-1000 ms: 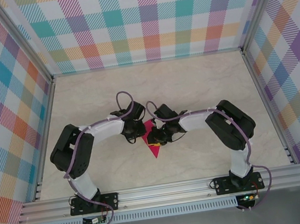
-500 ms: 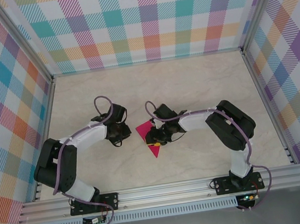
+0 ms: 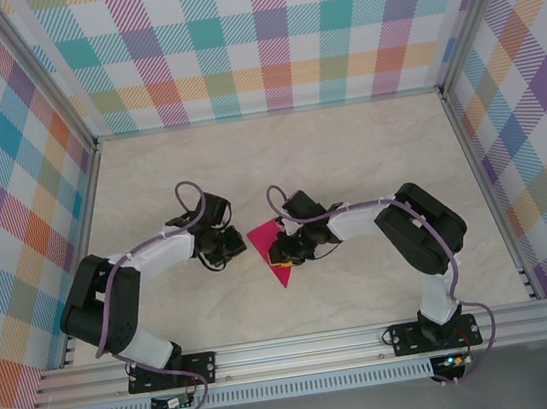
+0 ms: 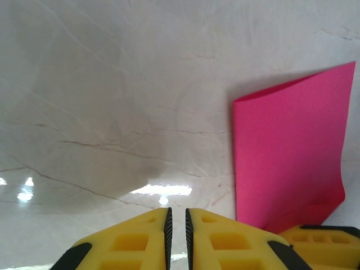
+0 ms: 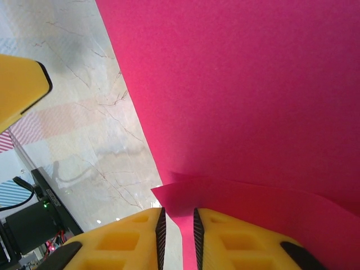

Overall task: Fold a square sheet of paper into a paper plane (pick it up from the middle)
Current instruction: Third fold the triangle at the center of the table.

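The square sheet of paper (image 3: 280, 270) lies folded into a magenta-pink pointed shape at the table's middle. In the left wrist view it (image 4: 292, 146) sits to the right of my left gripper (image 4: 178, 211), whose jaws stand nearly together with nothing between them. From above, the left gripper (image 3: 235, 242) is just left of the sheet and apart from it. My right gripper (image 3: 281, 253) rests over the sheet. A raised flap of the pink paper (image 5: 242, 84) passes between the right gripper (image 5: 178, 211) jaws, against the right pad.
The marble-look tabletop (image 3: 348, 154) is bare towards the back and both sides. Checked walls (image 3: 271, 33) close it in. An aluminium rail (image 3: 302, 347) runs along the near edge. A yellow finger of the other gripper (image 5: 17, 84) shows in the right wrist view.
My left arm has drawn back to the left off the paper, baring its left corner, then edged slightly back towards it. The right arm and the paper have stayed in place.
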Tool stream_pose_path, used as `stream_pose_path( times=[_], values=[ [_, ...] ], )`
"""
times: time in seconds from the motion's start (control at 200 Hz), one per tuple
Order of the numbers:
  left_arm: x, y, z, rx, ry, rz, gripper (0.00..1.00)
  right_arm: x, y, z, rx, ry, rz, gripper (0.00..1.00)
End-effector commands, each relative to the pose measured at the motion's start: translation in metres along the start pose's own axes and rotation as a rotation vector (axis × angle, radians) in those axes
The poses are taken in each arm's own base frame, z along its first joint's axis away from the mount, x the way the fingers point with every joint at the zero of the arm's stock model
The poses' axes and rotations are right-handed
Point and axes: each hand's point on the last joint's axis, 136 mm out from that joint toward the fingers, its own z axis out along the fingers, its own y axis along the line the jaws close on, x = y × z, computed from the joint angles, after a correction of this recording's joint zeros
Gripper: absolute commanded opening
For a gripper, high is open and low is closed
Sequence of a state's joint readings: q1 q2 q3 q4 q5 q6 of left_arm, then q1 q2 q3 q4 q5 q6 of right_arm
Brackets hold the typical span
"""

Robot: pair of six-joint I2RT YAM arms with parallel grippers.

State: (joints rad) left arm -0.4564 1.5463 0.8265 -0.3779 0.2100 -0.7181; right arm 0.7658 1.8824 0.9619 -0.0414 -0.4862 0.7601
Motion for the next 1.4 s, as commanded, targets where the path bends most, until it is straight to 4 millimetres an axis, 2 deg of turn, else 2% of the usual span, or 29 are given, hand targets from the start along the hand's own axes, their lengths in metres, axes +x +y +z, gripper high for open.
stream_pose_path(
  times=[0.0,0.13,0.28,0.44,0.765,0.93,1.115,1.32,1.395],
  values=[
    [0.007,-0.015,-0.005,0.091,0.024,0.002,0.17,0.016,-0.038,0.009,0.104,0.040,0.049,0.18],
    [0.016,-0.027,-0.002,0.131,0.048,0.021,0.16,0.018,-0.042,0.007,0.122,0.042,0.051,0.14],
    [0.026,-0.043,0.004,0.187,0.073,0.041,0.11,0.020,-0.047,0.006,0.150,0.046,0.053,0.00],
    [0.040,-0.052,0.014,0.206,0.115,0.060,0.02,0.020,-0.049,0.004,0.172,0.050,0.055,0.00],
    [0.053,-0.053,0.029,0.178,0.159,0.068,0.00,0.019,-0.050,0.004,0.180,0.051,0.061,0.00],
    [0.056,-0.054,0.026,0.183,0.164,0.072,0.00,0.019,-0.049,0.004,0.181,0.052,0.058,0.00],
    [0.049,-0.047,0.016,0.147,0.107,0.077,0.00,0.019,-0.050,0.004,0.183,0.053,0.059,0.00],
    [0.053,-0.060,0.013,0.221,0.122,0.067,0.00,0.020,-0.051,0.004,0.185,0.056,0.057,0.00],
    [0.056,-0.059,0.016,0.216,0.136,0.066,0.00,0.020,-0.051,0.004,0.187,0.057,0.058,0.00]
  ],
)
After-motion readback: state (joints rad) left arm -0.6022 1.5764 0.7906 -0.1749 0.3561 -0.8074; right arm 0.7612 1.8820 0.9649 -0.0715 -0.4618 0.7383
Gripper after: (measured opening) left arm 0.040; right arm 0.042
